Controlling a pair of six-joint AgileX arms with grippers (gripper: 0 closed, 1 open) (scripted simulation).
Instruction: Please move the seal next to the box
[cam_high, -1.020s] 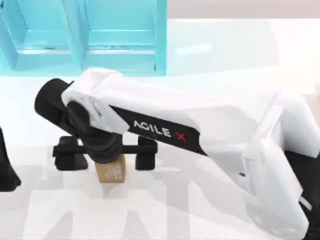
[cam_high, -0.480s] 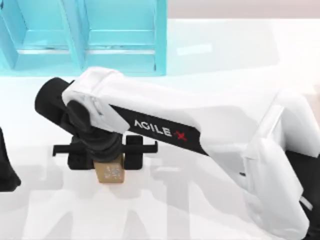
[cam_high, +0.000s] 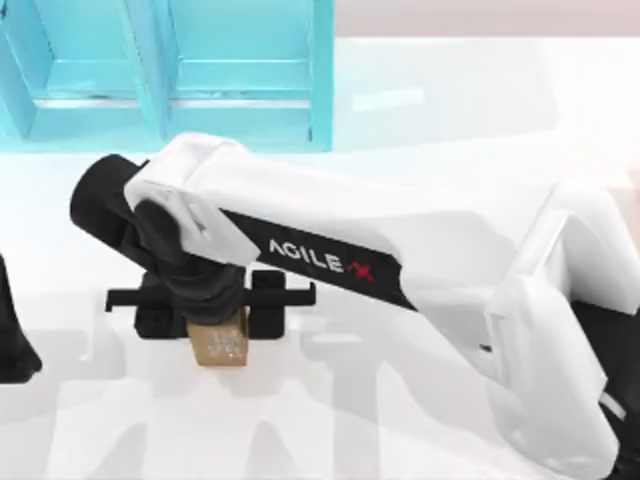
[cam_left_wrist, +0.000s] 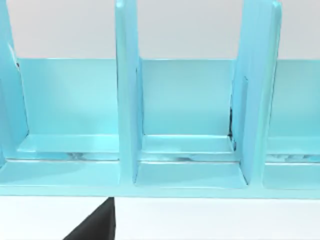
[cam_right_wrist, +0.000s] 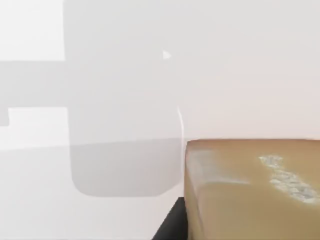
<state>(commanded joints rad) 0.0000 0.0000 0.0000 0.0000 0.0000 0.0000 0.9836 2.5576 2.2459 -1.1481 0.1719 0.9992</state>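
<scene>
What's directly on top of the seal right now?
The right gripper sits over the seal, its dark wrist covering the block's far part and its fingers closed against the sides. The speckled near face shows. The contact points are hidden.

seal (cam_high: 222, 346) top hidden under right tool (cam_high: 212, 312), grip perhaps closed

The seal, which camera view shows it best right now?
The right wrist view: the seal sits close up, its tan faces and white speckled engraving plain. In the top view the seal is small and partly covered by the right gripper closed around it. The left wrist view faces the cyan shelving.
</scene>
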